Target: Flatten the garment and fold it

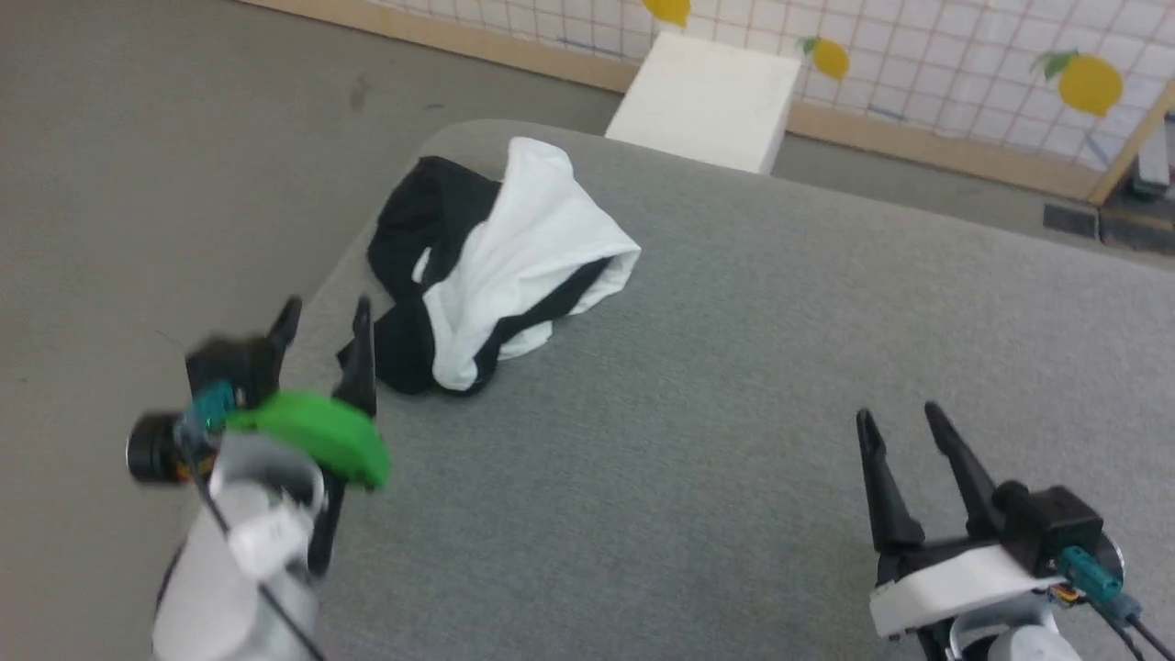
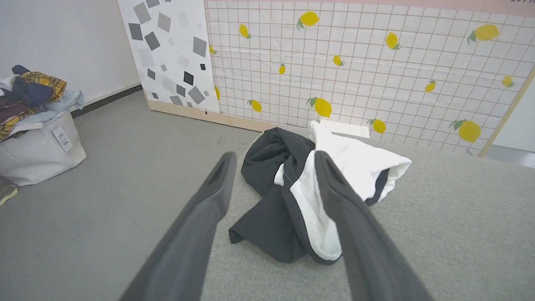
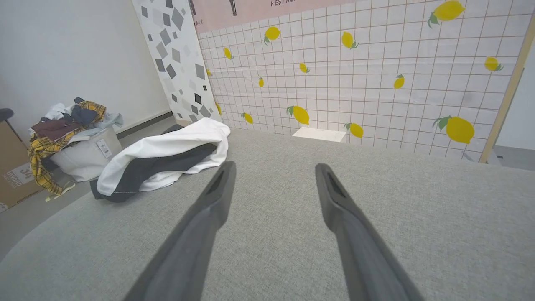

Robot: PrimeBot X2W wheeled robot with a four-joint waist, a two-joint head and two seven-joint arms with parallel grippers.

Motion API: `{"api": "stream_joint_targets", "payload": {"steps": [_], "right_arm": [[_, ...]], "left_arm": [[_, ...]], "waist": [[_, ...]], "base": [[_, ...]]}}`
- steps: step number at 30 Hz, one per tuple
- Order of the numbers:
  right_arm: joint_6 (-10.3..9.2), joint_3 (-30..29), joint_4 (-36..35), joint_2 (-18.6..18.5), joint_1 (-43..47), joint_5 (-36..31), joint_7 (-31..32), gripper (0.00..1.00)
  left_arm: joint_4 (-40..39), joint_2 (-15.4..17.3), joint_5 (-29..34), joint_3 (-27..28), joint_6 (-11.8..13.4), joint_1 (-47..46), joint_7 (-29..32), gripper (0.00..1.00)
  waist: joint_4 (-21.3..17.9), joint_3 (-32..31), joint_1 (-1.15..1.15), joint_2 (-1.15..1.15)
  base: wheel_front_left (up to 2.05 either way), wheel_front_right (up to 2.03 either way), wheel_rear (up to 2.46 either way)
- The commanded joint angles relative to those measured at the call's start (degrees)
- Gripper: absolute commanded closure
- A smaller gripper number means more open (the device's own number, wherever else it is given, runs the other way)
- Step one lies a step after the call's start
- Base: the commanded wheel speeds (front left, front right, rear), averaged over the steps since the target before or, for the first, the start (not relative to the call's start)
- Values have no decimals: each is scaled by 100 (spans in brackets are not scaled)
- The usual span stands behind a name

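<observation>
The garment lies crumpled in a heap near the far left corner of the grey padded table, white cloth bunched over black. Its chest print is hidden in the folds. My left gripper hovers open just short of the heap's near left edge, at the table's left rim. In the left wrist view the garment sits right beyond the open left gripper, its black part between the fingers. My right gripper stands open over bare table at the lower right, far from the cloth. The right wrist view shows the garment off to the left of the open right gripper.
A white box stands on the floor behind the table against a lemon-print grid wall. A bag heaped with clothes sits on the grey floor to the left.
</observation>
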Motion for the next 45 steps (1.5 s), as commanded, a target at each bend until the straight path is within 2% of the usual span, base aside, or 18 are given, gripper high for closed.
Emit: {"api": "stream_joint_targets", "payload": {"steps": [1, 7, 12, 17, 22, 24, 25, 26, 28, 34, 37, 40, 45], "right_arm": [[20, 0, -129, -5, -136, -81, 48, 0], [20, -52, -493, -5, -291, -258, 246, 0], [20, -187, -691, -5, -321, -336, 356, 0], [20, -257, -799, -5, -323, -328, 373, 0], [20, -306, -847, -5, -332, -306, 354, 0], [20, -310, -826, -5, -347, -277, 343, 0], [20, -295, -804, -5, -366, -263, 336, 0], [20, -274, -783, -5, -384, -248, 328, 0], [20, -216, -732, -5, -421, -216, 306, 0], [20, -155, -481, -5, -442, -52, 224, 0], [20, -83, -300, -5, -433, 45, 167, 0], [20, -10, -159, -5, -423, 152, 105, 0], [20, 51, 68, -5, -382, 368, 11, 0]], "left_arm": [[260, 77, -175, -14, -100, -438, 241, 0], [1441, 213, -793, -12, -250, -1769, 1610, 0], [2248, 391, -1061, -1, -232, -2649, 2891, 0], [2788, 550, -975, -106, 32, -3027, 3800, 0], [3155, 539, -966, -262, 80, -2972, 4473, 0], [3203, 451, -1029, -277, 47, -2897, 4485, 0], [3213, 425, -1022, -311, 28, -2856, 4438, 44], [3198, 429, -1003, -320, 36, -2828, 4315, 100], [3181, 416, -1059, -264, 23, -2772, 4055, 100], [2683, 500, -1235, -9, -103, -3092, 2742, 100], [2303, 521, -1252, -108, -226, -3431, 2234, 100], [1879, 485, -1447, -306, -305, -3755, 1954, 100], [1009, 427, -1936, -1067, -323, -4098, 1865, 100]], "waist": [[-434, 455, 0, 0], [-938, 1003, 0, 0], [-1294, 1477, 0, 0], [-1471, 1784, 0, 0], [-1509, 1875, 0, 0], [-1470, 1880, 0, 0], [-1439, 1871, 0, 0], [-1418, 1856, 0, 0], [-1378, 1805, 0, 0], [-1235, 1458, 0, 0], [-1246, 1173, 0, 0], [-1355, 915, 0, 0], [-1690, 449, 0, 0]], "base": [[0, 0, 0], [0, 0, 0], [0, 0, 0], [0, 0, 0], [0, 0, 0], [0, 0, 0], [0, 0, 0], [0, 0, 0], [0, 0, 0], [0, 0, 0], [0, 0, 0], [0, 0, 0], [0, 0, 0]]}}
